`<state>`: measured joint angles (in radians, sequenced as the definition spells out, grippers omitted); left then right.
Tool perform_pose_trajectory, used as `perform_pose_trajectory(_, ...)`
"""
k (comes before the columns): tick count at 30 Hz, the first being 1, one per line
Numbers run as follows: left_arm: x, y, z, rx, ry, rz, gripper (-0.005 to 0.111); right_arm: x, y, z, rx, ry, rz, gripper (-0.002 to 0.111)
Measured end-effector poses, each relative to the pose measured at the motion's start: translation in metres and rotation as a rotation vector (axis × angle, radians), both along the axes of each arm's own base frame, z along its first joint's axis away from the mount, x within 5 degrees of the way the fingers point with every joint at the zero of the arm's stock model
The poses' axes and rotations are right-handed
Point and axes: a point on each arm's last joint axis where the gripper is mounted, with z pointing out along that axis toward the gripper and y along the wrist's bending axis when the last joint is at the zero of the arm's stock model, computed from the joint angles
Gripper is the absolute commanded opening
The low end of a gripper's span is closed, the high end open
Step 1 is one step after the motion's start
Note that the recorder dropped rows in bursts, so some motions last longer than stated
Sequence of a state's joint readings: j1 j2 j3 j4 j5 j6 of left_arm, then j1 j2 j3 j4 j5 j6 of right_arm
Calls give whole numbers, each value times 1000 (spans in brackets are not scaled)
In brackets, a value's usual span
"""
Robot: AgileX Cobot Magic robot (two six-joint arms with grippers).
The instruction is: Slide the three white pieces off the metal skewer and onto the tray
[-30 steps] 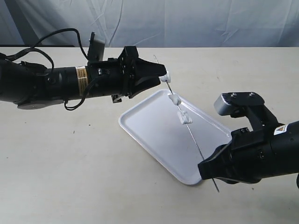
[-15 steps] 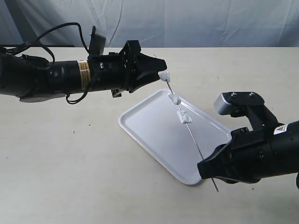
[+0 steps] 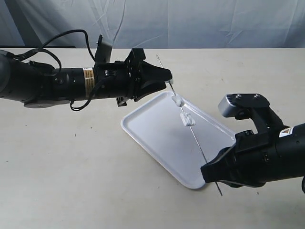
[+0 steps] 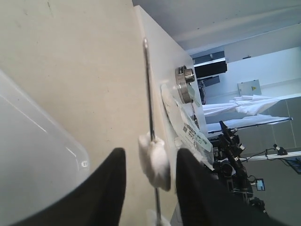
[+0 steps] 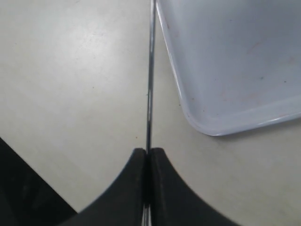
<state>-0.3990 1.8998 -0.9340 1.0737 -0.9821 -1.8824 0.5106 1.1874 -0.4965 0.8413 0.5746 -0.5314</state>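
The metal skewer slants above the white tray, and my right gripper is shut on its lower end by the tray's near corner. Two white pieces sit on the rod over the tray. In the exterior view the third is partly hidden inside my left gripper. The left wrist view shows this piece on the skewer between the open fingers of the left gripper, with a gap on each side. In the right wrist view the right gripper pinches the skewer beside the tray.
The beige table spreads round the tray, and a grey cloth hangs behind it. Black cables loop over the left arm. A round metal part and printed papers lie at the table's far edge.
My left gripper has moved forward along the skewer so its fingers now straddle the top white piece, and its jaws have narrowed a little. The right arm has not moved.
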Motion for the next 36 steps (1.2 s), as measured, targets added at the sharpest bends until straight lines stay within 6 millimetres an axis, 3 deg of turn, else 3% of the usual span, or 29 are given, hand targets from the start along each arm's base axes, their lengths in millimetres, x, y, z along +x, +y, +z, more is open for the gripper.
perform_pose_trajectory(5,0,0,0,0,0,0,28,0,0,0,1,1,-1,-1)
perform_pose_trajectory(12,0,0,0,-6,0,-3,10,0,0,0,3,1,-2,-1)
perform_pose_trajectory(26,0,-1,4,-53,3,5,9,1,0,0,1,-10,-7,-1)
perform_pose_trajectory(30,0,-1,5,-55,3,6,0,1,0,0,1,-11,-6,-1)
perform_pose_trajectory(36,1,-2,5,-68,9,18,0,1,0,0,1,-10,-5,-1)
